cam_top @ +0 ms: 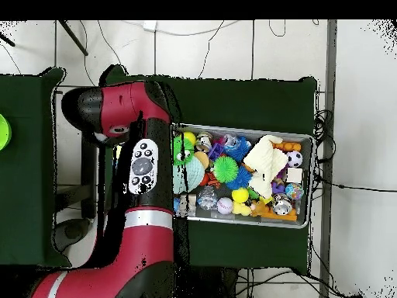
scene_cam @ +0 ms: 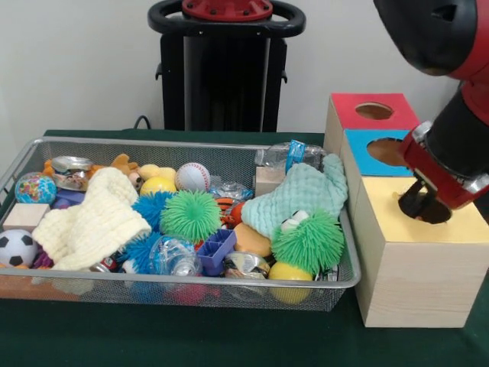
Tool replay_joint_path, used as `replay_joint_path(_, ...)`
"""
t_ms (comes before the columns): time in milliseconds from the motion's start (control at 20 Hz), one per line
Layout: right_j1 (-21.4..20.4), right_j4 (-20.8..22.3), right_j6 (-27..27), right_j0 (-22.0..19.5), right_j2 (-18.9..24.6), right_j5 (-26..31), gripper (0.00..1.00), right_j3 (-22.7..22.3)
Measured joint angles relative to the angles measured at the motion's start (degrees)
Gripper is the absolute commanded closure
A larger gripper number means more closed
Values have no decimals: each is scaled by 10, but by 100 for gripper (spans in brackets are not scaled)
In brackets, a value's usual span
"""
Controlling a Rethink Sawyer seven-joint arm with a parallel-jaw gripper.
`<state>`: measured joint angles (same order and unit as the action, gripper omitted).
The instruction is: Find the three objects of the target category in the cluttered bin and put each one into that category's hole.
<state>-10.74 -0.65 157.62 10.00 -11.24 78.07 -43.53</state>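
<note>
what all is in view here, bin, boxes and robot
wire mesh bin: 1, silver, on green tablecloth
spiky rubber balls: 2 green, 2 blue, bin centre and right
white baseball: 1, back of bin
soccer ball: 1, black and white, left front corner
cream knitted cloth: 1, left half
mint cloth: 1, right back
wooden boxes: 3, red, blue, yellow tops with holes, right of bin
gripper: 1, black, at yellow box's hole

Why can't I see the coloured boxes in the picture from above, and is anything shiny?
In the overhead view the arm covers them; in the front view the yellow box shows clearly, and light glints off a clear bottle in the bin.
</note>
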Motion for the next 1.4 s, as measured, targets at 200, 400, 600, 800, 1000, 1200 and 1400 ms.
replay_joint_path(200, 11, -12, 0, -5, 5, 61, 100, 39)
replay_joint_path(400, 33, -12, 0, -10, 6, 68, 100, 65)
replay_joint_path(600, 42, -12, 0, -14, 6, 83, 100, 80)
replay_joint_path(800, 44, -12, 0, -14, 6, 97, 100, 87)
replay_joint_path(1000, 47, -12, 0, -14, 6, 100, 100, 91)
replay_joint_path(1200, 53, -10, 0, -13, 6, 100, 100, 100)
replay_joint_path(1400, 63, -4, 0, -11, 4, 100, 100, 114)
